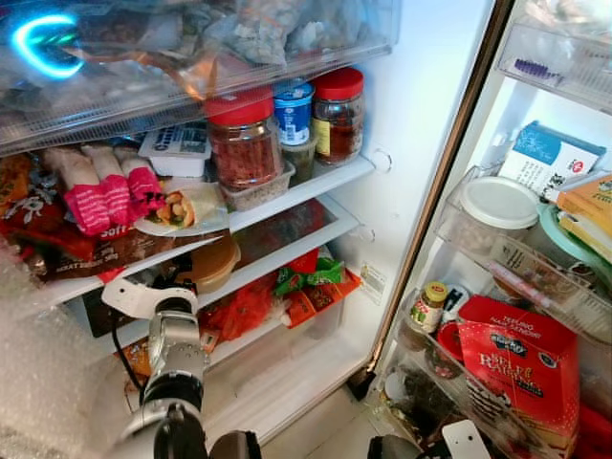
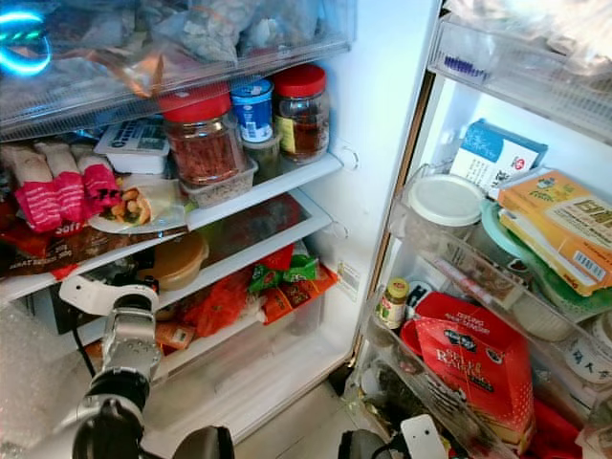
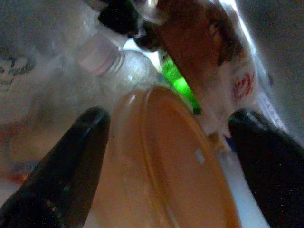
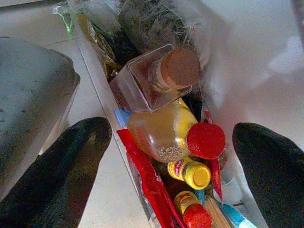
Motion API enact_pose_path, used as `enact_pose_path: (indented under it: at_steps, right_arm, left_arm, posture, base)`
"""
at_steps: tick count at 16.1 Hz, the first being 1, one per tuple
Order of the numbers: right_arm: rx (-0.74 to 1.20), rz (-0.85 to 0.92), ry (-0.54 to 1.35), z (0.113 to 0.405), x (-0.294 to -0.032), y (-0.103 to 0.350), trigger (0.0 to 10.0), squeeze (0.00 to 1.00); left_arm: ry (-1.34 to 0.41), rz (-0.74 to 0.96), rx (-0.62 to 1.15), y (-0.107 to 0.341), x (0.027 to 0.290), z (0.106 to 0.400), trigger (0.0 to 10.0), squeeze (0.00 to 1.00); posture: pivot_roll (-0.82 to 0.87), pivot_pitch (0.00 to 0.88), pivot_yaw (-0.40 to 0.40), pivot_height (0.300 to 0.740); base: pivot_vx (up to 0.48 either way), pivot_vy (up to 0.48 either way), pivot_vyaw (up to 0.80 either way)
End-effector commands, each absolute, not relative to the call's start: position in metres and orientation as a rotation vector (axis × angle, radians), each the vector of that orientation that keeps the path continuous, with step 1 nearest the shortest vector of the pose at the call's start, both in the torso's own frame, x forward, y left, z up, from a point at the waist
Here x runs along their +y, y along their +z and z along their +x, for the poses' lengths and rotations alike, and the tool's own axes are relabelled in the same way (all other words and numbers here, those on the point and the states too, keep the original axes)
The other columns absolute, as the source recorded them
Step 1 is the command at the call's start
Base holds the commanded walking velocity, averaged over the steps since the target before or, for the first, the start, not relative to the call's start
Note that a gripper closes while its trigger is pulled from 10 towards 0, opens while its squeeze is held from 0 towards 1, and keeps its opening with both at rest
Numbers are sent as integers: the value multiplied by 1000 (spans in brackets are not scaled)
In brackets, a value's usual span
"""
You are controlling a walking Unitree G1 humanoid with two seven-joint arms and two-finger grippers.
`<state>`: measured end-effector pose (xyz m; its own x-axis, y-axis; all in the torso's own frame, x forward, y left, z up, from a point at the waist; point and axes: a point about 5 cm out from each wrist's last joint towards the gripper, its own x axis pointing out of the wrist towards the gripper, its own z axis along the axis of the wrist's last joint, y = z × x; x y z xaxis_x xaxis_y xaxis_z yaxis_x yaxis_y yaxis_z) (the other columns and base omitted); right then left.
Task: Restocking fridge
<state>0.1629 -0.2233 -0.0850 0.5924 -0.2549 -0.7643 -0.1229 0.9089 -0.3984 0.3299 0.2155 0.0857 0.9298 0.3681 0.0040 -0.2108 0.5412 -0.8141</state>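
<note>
The left gripper point(image 3: 166, 156) has its two black fingers point(image 3: 61, 175) spread apart on either side of an amber lidded tub point(image 3: 166, 166); whether they touch it cannot be told. In the head views the left arm point(image 1: 172, 354) rises from 6 o'clock into the open fridge, its wrist just beside the tub point(image 1: 210, 263), which sits on the lower glass shelf point(image 1: 287, 258). At 3 o'clock from the tub lie green and orange snack packets point(image 1: 311, 282). On the shelf above, toward 12 o'clock, stand a red-lidded jar of dark flakes point(image 1: 244, 139), a blue-capped pot point(image 1: 293, 110) and a second red-lidded jar point(image 1: 338, 115); at 9 o'clock from them lie a packet with a wrap pictured on it and pink-labelled sausages point(image 1: 100, 191). The door rack, toward 3 o'clock, holds a white-lidded container point(image 1: 497, 206), a small yellow-capped jar point(image 1: 427, 306) and a red bag point(image 1: 516, 368).

In the left wrist view, a clear bottle with a pale cap point(image 3: 102, 59) lies just beyond the tub, with a green packet point(image 3: 178, 83) beside it.

In the right wrist view, the right gripper point(image 4: 171, 161) hangs with its fingers point(image 4: 66, 166) wide apart over the door bin point(image 4: 102, 102), which holds a cork-stoppered square bottle point(image 4: 152, 78), a red-capped bottle of yellow liquid point(image 4: 175, 135) and a small yellow-capped bottle point(image 4: 192, 173).
</note>
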Motion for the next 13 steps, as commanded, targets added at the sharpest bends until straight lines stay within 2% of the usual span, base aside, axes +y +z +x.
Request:
enact_pose_path:
  at_steps: [1, 6, 10, 13]
  right_arm:
    - [942, -440, -68, 165, -222, -84, 10000, 0]
    - [943, -440, -66, 167, -221, -84, 10000, 0]
    - [938, -440, -75, 167, -223, -83, 10000, 0]
    - [938, -447, -73, 168, -225, -83, 10000, 0]
  left_arm:
    - [308, -891, -200, 94, 211, 324, 10000, 0]
    - [294, -900, -157, 86, 205, 315, 10000, 0]
    - [246, -790, -130, 90, 199, 304, 10000, 0]
    - [248, -798, -88, 88, 196, 292, 10000, 0]
  posture:
    - [-72, 0, 22, 622]
    - [-58, 0, 15, 622]
    - [-54, 0, 10, 622]
    - [-50, 0, 5, 622]
  base:
    - [0, 0, 0]
    - [0, 0, 0]
    - [0, 0, 0]
    - [0, 0, 0]
